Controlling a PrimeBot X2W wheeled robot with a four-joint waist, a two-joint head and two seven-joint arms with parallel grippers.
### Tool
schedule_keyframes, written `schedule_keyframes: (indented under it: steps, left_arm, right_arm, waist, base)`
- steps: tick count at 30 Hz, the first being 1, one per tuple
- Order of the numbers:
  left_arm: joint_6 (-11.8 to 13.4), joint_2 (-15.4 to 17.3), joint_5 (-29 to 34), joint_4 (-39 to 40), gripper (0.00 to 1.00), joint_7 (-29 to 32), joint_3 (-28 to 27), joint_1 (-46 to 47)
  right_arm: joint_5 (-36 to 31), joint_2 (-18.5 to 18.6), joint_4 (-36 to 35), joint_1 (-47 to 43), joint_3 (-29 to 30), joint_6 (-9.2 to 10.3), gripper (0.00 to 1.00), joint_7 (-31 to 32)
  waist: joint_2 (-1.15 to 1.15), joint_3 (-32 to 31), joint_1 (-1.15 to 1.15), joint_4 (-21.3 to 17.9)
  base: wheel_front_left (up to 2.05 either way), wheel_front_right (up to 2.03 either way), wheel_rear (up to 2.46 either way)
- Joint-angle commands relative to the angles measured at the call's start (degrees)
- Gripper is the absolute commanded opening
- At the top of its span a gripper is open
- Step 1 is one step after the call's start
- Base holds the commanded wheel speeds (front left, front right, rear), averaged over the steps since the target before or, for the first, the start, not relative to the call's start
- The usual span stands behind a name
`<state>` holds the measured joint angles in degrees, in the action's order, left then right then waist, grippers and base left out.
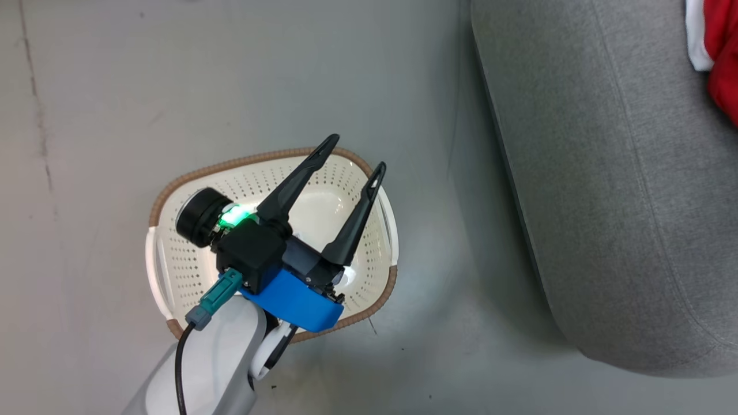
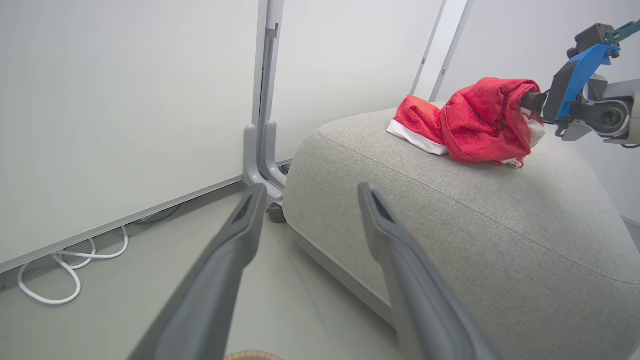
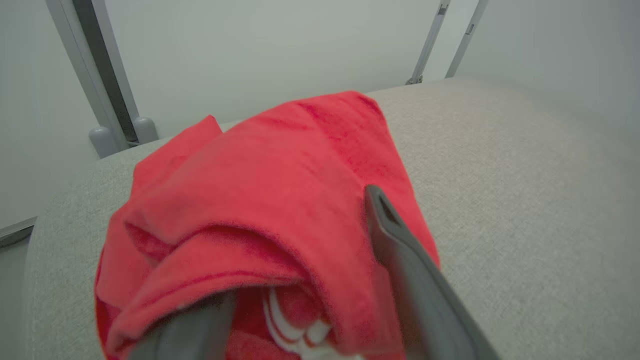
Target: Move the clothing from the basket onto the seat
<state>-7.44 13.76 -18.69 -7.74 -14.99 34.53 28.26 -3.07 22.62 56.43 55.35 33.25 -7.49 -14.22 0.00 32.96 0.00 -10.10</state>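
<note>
A: Where's the clothing [image 2: 475,125]?
B: Heaped on the seat [image 2: 500,240] (white bands showing), draped over the right gripper [image 3: 298,246], its fingers spread, grip released.
A: The left gripper [image 1: 357,153]?
B: Fingers wide apart too, above the basket [image 1: 190,178] on the floor [image 1: 86,115].

1. Left jaws: two long black fingers [image 1: 294,184], each tapering to a narrow tip with a small slot near the end.
2. Behind them is a black boxy housing [image 1: 253,248], edged by a bright blue curved bracket [image 1: 297,302].
3. A black round cylinder [image 1: 199,216] adjoins a glowing green light [image 1: 235,216].
4. A teal connector [image 1: 222,288] with a grey end feeds a black cable [image 1: 180,369] along the pale grey forearm [image 1: 213,357].
5. The right wrist [image 2: 607,112] is grey, with a second blue bracket [image 2: 580,70].
</note>
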Motion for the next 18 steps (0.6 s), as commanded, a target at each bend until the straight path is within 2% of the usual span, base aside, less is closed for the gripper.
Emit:
schedule_keyframes:
  steps: [1, 10, 18]
  left_arm:
    - [-0.05, -0.41, -0.49, -0.41, 1.00, -0.29, -0.77, -0.88]
    - [-0.05, -3.81, -2.64, -3.30, 1.00, -0.29, -2.78, -5.81]
    - [-0.05, -5.61, -3.29, -5.08, 1.00, -0.29, -7.38, -13.07]
  right_arm:
    - [0.07, -0.76, 0.30, -1.03, -0.23, -0.01, 1.00, -0.40]
    - [-1.86, -2.88, 0.32, -7.63, -1.28, -0.01, 1.00, -0.75]
    - [-3.15, -6.69, -4.03, -15.90, -4.40, -0.01, 1.00, -0.98]
  waist:
    - [0.00, -2.15, 0.00, 0.29]
    - [0.00, -11.39, 0.00, 1.53]
    - [0.00, -20.31, 0.00, 2.49]
  base:
    - [0.00, 0.00, 0.00]
    - [0.00, 0.00, 0.00]
    - [0.00, 0.00, 0.00]
